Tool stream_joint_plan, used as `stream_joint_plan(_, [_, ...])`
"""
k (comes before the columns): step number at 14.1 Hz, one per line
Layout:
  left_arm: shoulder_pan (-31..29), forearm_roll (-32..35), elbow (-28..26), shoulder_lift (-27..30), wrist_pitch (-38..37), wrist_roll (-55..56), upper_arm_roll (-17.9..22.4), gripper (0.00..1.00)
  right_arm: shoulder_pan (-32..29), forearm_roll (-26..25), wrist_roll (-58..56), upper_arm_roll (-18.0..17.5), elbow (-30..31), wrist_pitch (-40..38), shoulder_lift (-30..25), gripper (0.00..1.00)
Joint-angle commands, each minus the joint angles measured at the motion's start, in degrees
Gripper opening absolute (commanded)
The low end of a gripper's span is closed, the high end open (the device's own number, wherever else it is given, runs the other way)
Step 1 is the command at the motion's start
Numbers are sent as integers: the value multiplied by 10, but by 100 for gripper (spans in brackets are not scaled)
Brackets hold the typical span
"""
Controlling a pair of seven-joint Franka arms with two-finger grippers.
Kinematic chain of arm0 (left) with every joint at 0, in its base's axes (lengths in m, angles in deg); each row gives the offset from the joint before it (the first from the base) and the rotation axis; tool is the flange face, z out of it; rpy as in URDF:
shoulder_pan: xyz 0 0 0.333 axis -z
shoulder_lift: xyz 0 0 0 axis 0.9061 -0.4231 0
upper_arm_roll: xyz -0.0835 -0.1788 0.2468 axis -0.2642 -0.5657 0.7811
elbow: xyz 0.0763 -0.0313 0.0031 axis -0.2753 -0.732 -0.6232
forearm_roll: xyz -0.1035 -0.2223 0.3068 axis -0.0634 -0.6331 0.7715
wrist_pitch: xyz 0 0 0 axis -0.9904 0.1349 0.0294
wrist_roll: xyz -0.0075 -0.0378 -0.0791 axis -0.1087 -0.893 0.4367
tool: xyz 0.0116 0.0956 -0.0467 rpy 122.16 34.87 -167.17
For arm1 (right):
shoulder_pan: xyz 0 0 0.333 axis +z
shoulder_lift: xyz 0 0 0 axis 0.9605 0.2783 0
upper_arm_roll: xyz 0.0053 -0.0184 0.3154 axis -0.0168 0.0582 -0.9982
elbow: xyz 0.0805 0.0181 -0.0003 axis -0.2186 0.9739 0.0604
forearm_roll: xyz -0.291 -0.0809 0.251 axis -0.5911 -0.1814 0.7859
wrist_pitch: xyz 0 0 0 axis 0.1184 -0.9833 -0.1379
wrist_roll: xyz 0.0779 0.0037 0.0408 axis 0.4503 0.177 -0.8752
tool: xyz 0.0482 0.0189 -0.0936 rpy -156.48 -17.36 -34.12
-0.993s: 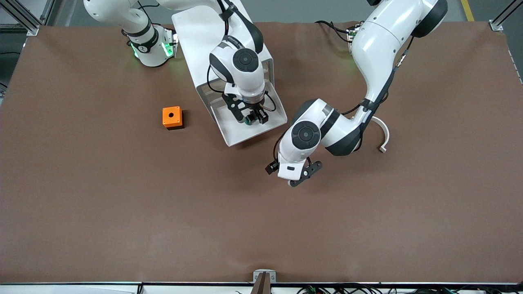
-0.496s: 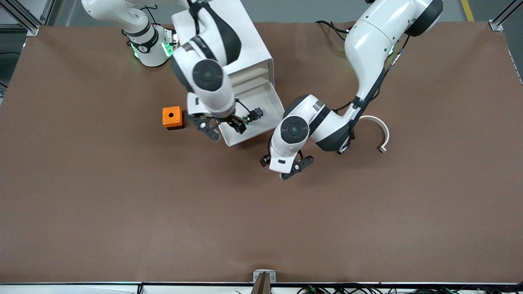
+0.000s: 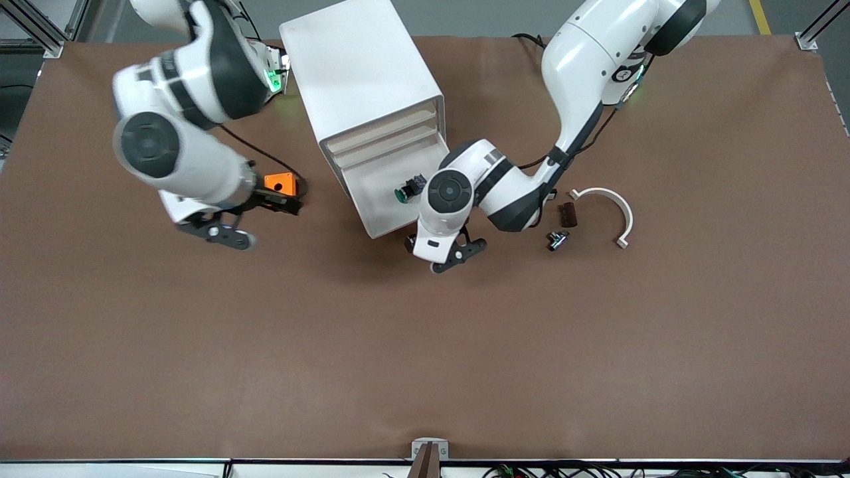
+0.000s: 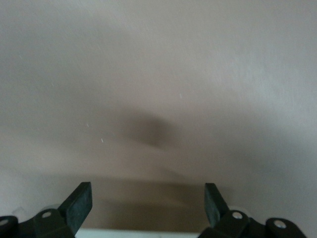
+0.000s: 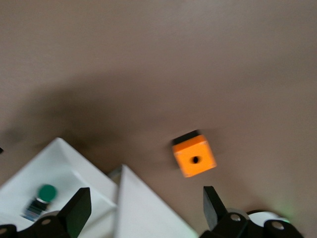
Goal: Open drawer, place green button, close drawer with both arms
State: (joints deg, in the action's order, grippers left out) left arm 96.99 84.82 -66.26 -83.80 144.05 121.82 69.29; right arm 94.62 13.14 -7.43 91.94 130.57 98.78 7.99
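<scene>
Button (image 3: pixel 402 194) in open drawer (image 3: pixel 372 199)

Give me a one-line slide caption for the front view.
Button lies in the open drawer; right gripper open near the orange box, left gripper open at the drawer's front.

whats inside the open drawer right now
The button, green cap and dark body, lies on its side in the open drawer. The rest of the tray that shows is bare white; the left arm's wrist covers one corner, so nothing can be told there.
</scene>
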Motion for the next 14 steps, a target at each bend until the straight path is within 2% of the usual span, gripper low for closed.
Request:
stream_joint_plan(1, [12,13,-7,-1,7,3,0,100,-82,-15,-133,-10,7,-31,-37,100])
stream_joint_plan(3, [21,13,-6,-5,8,3,0,100,-112,-32,-178,-8,7,-40,-44,100])
stream_joint_plan(9, [25,14,-7,-10,7,2,1,100,-217,-35,-333,-9,-40,-66,-40,100])
stream_joint_plan(12, [39,14,-7,-13,7,3,1,100,-222,-38,-331,-10,-59,-64,-37,100])
stream_joint_plan(14, [53,12,-7,-13,7,2,0,100,-219,-58,-330,-10,-67,-59,-32,100])
